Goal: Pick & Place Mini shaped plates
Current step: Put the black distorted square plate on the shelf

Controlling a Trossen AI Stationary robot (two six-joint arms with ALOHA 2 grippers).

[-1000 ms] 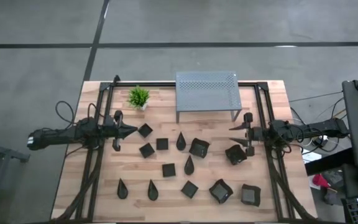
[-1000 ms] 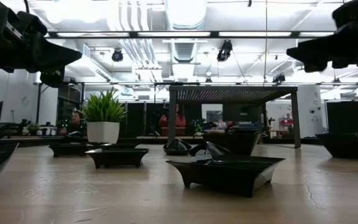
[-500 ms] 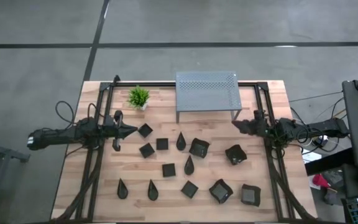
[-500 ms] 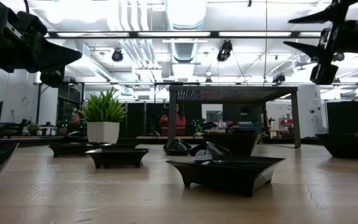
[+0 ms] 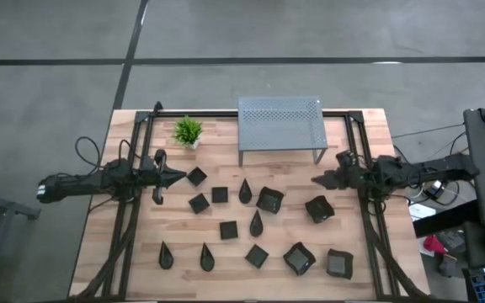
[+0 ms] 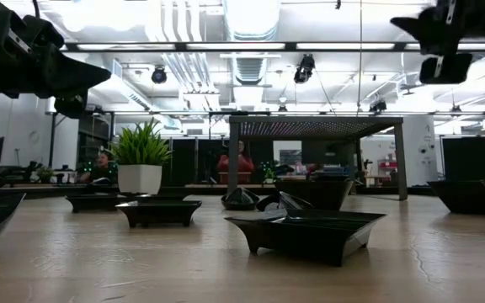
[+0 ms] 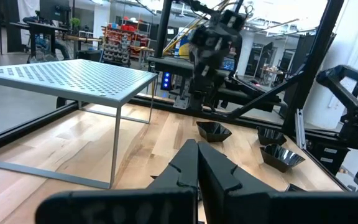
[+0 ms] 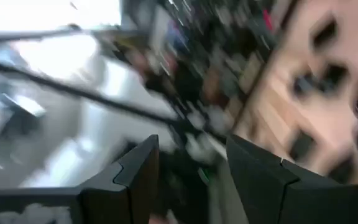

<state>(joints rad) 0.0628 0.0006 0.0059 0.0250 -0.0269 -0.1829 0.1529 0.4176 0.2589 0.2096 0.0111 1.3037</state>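
Mini shaped plates (image 5: 257,223) lie scattered over the middle and near half of the wooden surface (image 5: 369,126), each apart from its neighbours: small flat squares, teardrops, and deeper squares with raised rims toward the right side. All glossy black. From the low view they sit low on small feet, rims flaring outward and thin.

Handling, as judged: light, rigid, probably hard plastic or glazed ware; smooth finish likely slippery under a pinch. Flat ones offer little height, so the rim edge is the place to take hold, one finger inside, one outside. Deep square plate (image 5: 319,209) nearest the right arm gives the tallest wall and the easiest bite. Teardrops: grip across the broad end, not the tip.

Right tool (image 5: 330,176) hangs above the surface beside the shelf leg, fingers apart, nothing held. Left tool (image 5: 178,177) waits near a small square plate (image 5: 196,176), fingers together, empty.

Perforated metal shelf (image 5: 280,123) and potted plant (image 5: 188,131) stand at the far edge.
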